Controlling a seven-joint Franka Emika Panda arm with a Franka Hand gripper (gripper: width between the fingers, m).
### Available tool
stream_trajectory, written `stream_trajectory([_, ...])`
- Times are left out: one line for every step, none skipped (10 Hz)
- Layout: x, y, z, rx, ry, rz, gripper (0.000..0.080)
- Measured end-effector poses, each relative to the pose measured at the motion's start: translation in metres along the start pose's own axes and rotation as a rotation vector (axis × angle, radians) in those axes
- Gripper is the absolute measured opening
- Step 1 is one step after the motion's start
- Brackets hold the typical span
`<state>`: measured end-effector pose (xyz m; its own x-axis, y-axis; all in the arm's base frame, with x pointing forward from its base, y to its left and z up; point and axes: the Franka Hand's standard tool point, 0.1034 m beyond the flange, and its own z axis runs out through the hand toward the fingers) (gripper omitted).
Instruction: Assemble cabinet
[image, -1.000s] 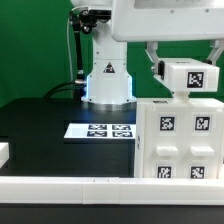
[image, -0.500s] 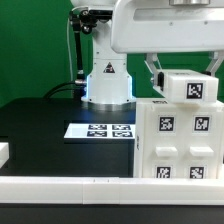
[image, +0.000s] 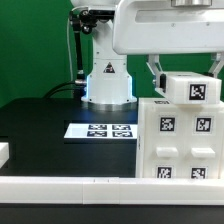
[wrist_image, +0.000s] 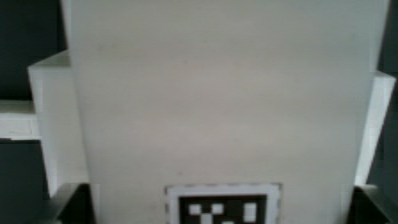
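4 square tags (image: 161, 126) on cabinet (image: 180, 148) front

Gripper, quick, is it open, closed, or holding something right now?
Gripper: closed, holding the white tagged block.

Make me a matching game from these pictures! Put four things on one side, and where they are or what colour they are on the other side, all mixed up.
Things:
1. marker board
2. small block
3. cabinet
4. table

Places or colours:
A. black
B. held in the gripper, on top of the cabinet
C. lying flat on the table
D. standing at the exterior view's right, several tags on its front

Pairs: 1-C, 2-B, 3-D, 4-A.
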<state>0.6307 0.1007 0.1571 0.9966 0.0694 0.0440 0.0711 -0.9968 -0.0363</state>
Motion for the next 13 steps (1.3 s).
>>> stream_trajectory([-0.0002,0.0001,0.0006,0.000,-0.001,0.000,0.0553])
stream_trajectory([-0.0004,0.0003,0.0012,0.000,-0.002,0.000,0.0631])
stream_trajectory([-0.0004,0.0004,0.0014,0.000,-0.002,0.001,0.0645])
stream_trajectory([-0.0005,0.0005,0.0016,0.000,-0.003,0.001,0.0645])
stream_trajectory([-0.0006,0.0007,0.0018,-0.001,-0.003,0.001,0.0649])
stream_trajectory([-0.0006,0.0007,0.0019,-0.001,-0.003,0.001,0.0649])
stream_trajectory([-0.0006,0.0008,0.0020,-0.001,-0.003,0.001,0.0648])
stream_trajectory([-0.0006,0.0009,0.0021,-0.001,-0.003,0.001,0.0648])
stream_trajectory([-0.0021,0.0006,0.0021,0.000,-0.010,0.009,0.0649])
stream_trajectory([-0.0031,0.0006,0.0017,0.001,-0.017,0.016,0.0649])
stream_trajectory([-0.0028,0.0009,0.0015,0.001,-0.017,0.016,0.0649])
stream_trajectory([-0.0026,0.0010,0.0020,0.001,-0.016,0.016,0.0649])
stream_trajectory([-0.0027,0.0011,0.0023,0.000,-0.016,0.016,0.0649])
